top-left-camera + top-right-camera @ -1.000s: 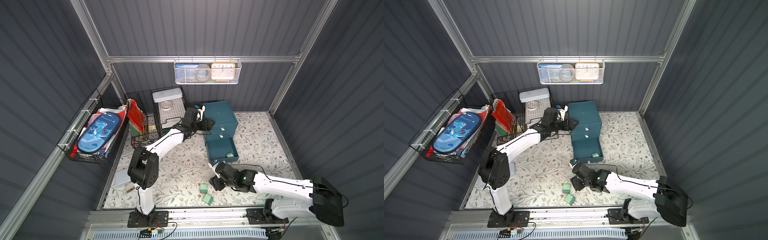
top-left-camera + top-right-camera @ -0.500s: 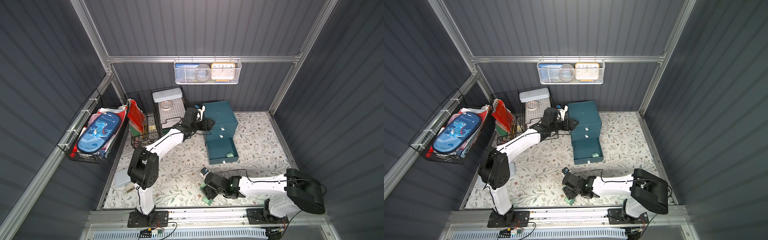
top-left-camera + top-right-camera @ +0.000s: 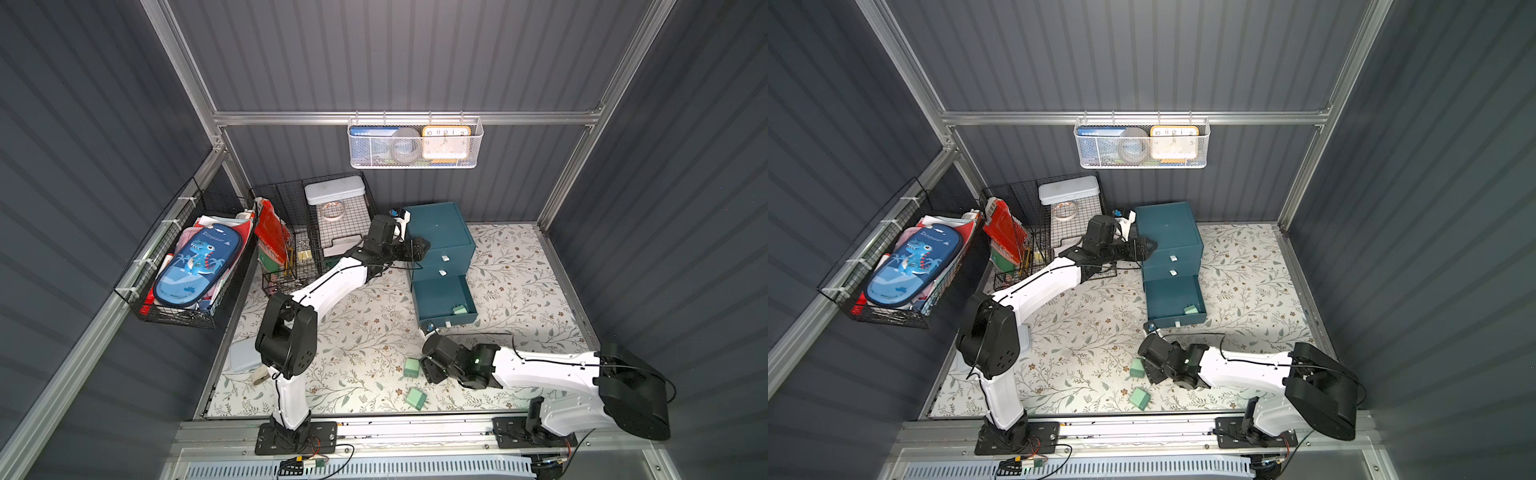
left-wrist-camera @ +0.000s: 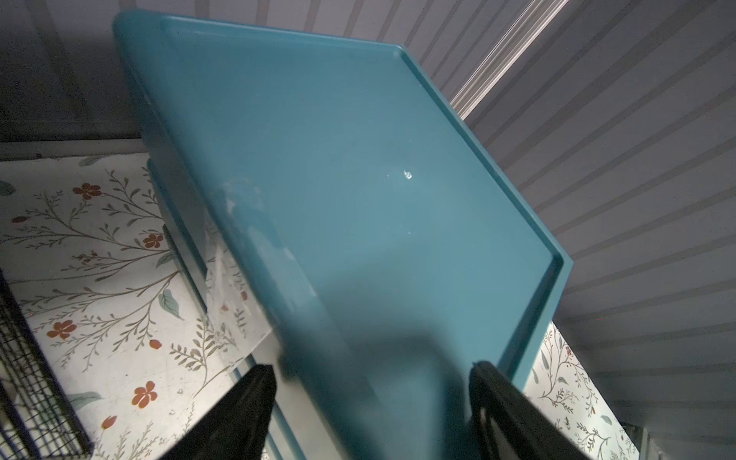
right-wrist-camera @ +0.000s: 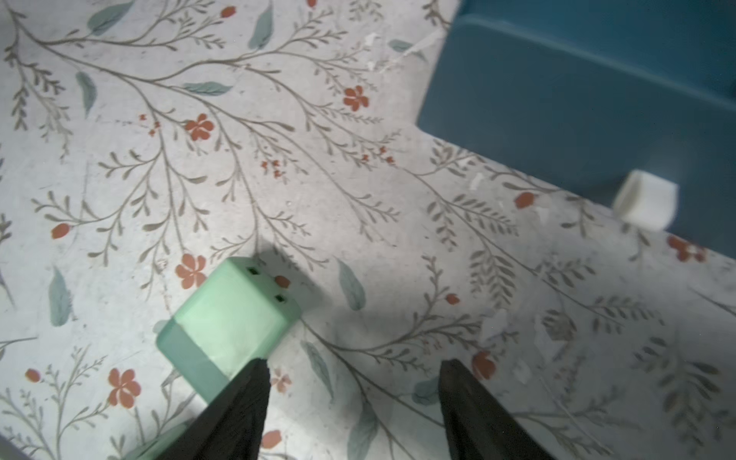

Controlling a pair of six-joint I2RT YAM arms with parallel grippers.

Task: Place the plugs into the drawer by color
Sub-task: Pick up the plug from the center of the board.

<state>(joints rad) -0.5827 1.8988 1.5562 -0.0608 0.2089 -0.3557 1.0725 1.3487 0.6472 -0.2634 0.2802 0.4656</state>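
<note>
Three mint-green plugs are in sight, and only one of them is put away: it lies in the front right corner of the open bottom drawer (image 3: 440,295) of the dark teal cabinet (image 3: 436,232), which stands at the back edge of the worktop (image 3: 361,332). The cabinet's two upper drawers are pushed in, each with a small white tab. The second plug (image 3: 411,368) (image 5: 231,318) lies on its side on the flowered worktop, near the front edge, about midway along it. The third plug (image 3: 415,398) lies just beside it, closer still to that front edge. The right fingers (image 5: 239,410) are apart and low over the worktop. The second plug sits outside them, against the outer side of one finger, and only bare worktop shows in the gap between the two. The open drawer's white tab (image 5: 645,203) shows a little beyond. The left fingers (image 4: 235,418) are also apart, reaching to the cabinet's front left top corner. The wrist view is too blurred there to tell whether they touch the cabinet.
</note>
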